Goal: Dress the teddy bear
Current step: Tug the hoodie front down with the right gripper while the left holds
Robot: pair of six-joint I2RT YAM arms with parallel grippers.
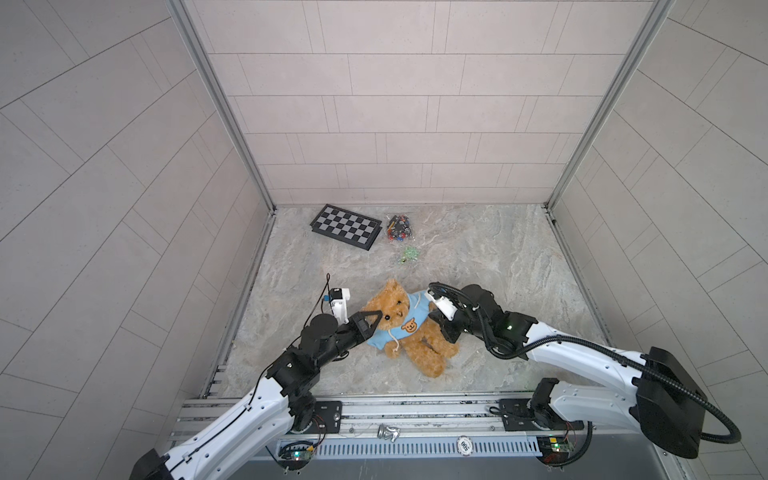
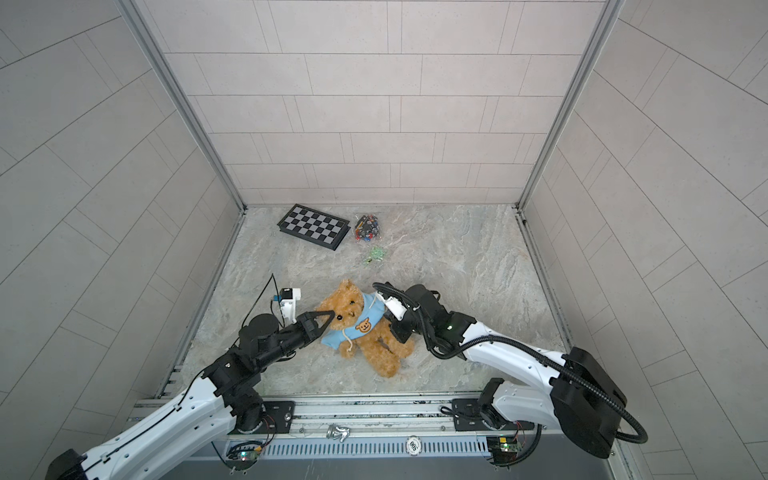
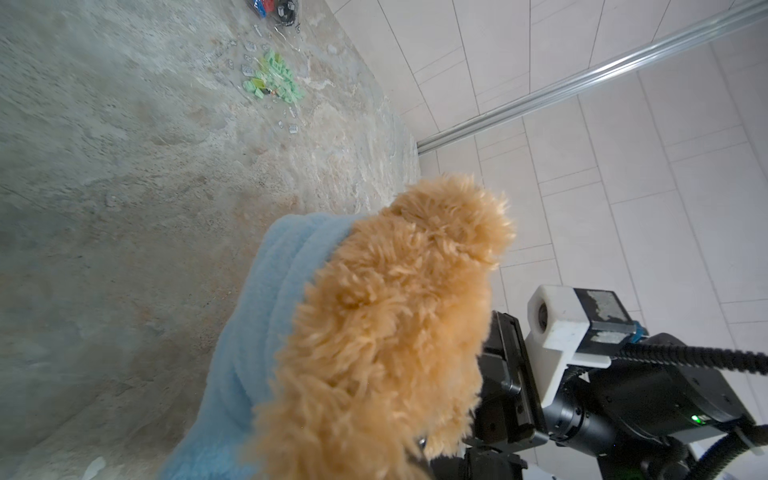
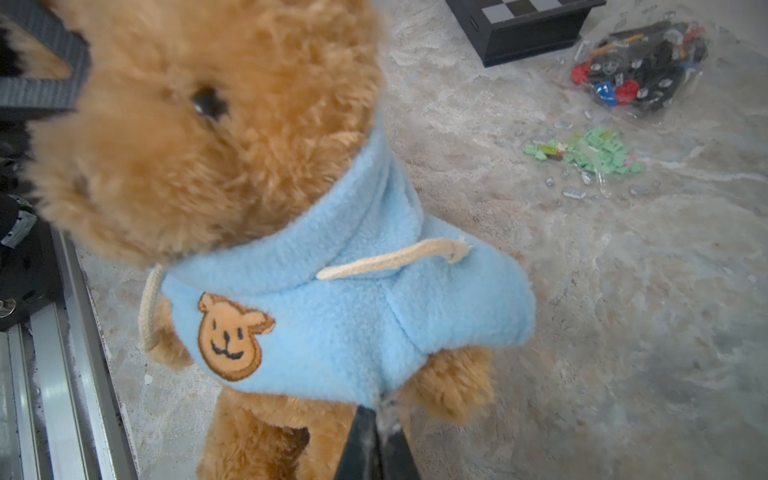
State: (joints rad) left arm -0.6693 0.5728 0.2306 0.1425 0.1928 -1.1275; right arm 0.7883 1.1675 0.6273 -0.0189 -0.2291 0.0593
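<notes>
Rear: clear bag [image 1: 399, 227] holds coloured pieces; right gripper [image 4: 380, 411] pinches hoodie [image 4: 353, 324] hem; left gripper [image 1: 376, 316] against teddy bear [image 1: 428, 345] head, grip unreadable.

Both arms lean inward from their bases, grippers facing each other.
The white-and-black jointed left arm [image 1: 237, 419] stretches low and forward, and its black, triangular-fingered left gripper [image 1: 372, 320] points toward the right side. Its jaw gap cannot be made out. The white-and-black right arm [image 1: 582, 357] is bent at the elbow with the wrist tipped down. The black right gripper [image 4: 380, 415] has its fingers nearly together at the tips.
</notes>
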